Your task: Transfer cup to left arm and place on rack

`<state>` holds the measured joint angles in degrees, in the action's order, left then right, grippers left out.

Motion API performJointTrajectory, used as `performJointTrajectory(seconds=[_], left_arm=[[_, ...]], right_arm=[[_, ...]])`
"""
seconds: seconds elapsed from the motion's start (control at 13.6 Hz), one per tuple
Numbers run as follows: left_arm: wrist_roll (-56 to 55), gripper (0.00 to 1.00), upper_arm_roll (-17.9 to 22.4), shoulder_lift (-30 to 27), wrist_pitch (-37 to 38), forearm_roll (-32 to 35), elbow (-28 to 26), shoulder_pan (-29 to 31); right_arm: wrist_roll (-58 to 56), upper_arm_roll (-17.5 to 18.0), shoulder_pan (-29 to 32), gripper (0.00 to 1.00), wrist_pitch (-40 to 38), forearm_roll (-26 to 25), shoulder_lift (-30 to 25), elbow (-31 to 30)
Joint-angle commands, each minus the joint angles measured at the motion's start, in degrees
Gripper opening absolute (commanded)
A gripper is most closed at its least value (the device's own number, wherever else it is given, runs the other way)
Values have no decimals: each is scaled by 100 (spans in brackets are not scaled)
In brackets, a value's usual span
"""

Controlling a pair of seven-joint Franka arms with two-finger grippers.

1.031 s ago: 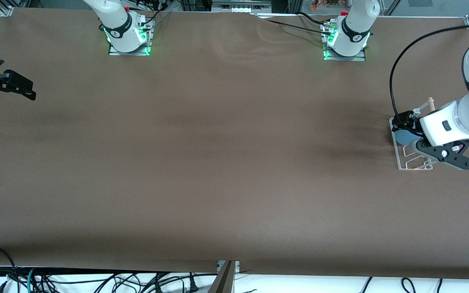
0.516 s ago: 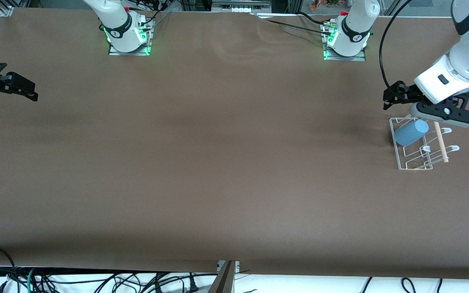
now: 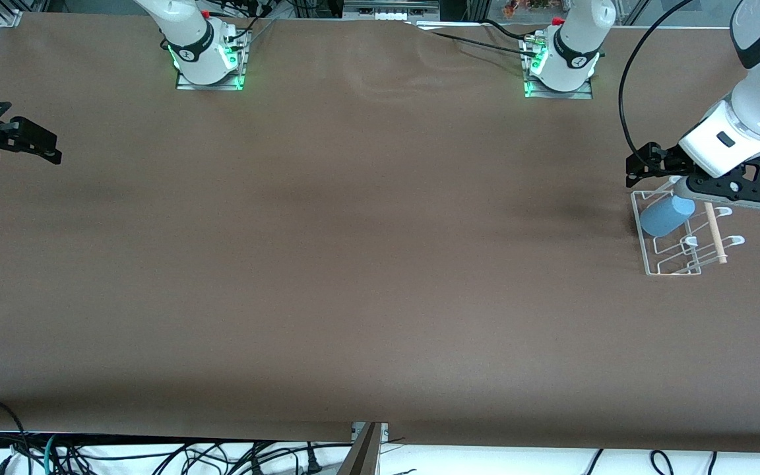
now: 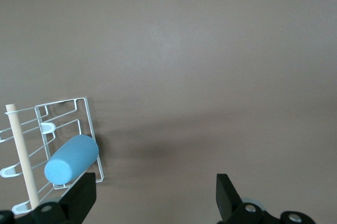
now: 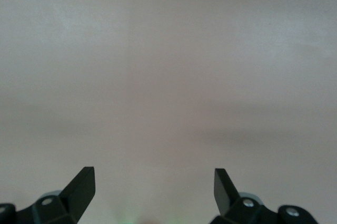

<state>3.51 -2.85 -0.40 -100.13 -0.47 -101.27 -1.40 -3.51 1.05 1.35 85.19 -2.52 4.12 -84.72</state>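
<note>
The small light-blue plastic tumbler, the cup [image 3: 667, 216], is lying tilted on its side on the small white wire drying rack [image 3: 673, 265], which is sitting toward the left arm's end of the brown table [image 3: 353, 264]. In the left wrist view the cup [image 4: 71, 159] is resting across the wire loops of the rack [image 4: 84, 118], just beside the light wooden dowel [image 4: 22, 161] that is running along one side of the rack.

A second ago the white left arm's hand was down over the rack, hiding most of the cup. Half a second ago it had already lifted away, leaving the cup on the rack. Now the left gripper [image 3: 647, 166] is hovering above the rack's edge farthest from the front camera, having dipped only slightly since then; its black fingers [image 4: 79, 197] are standing wide apart and holding nothing. The cup and rack are lying just as they did half a second ago.

The right gripper [image 3: 27, 140], slim and all black, is waiting over the right arm's end of the table, barely shifted over the second, its jaws spread wide and empty, as the right wrist view is showing.
</note>
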Motion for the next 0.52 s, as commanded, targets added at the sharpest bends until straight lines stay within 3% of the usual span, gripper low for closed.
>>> performJointTrajectory(seconds=[0.0, 0.44], left_arm=[[-79, 100, -14, -118, 2, 152, -138, 52], [-34, 100, -14, -92, 20, 143, -138, 104]], right_arm=[[-44, -9, 14, 100, 15, 85, -70, -62], [-62, -9, 6, 100, 15, 76, -61, -62]])
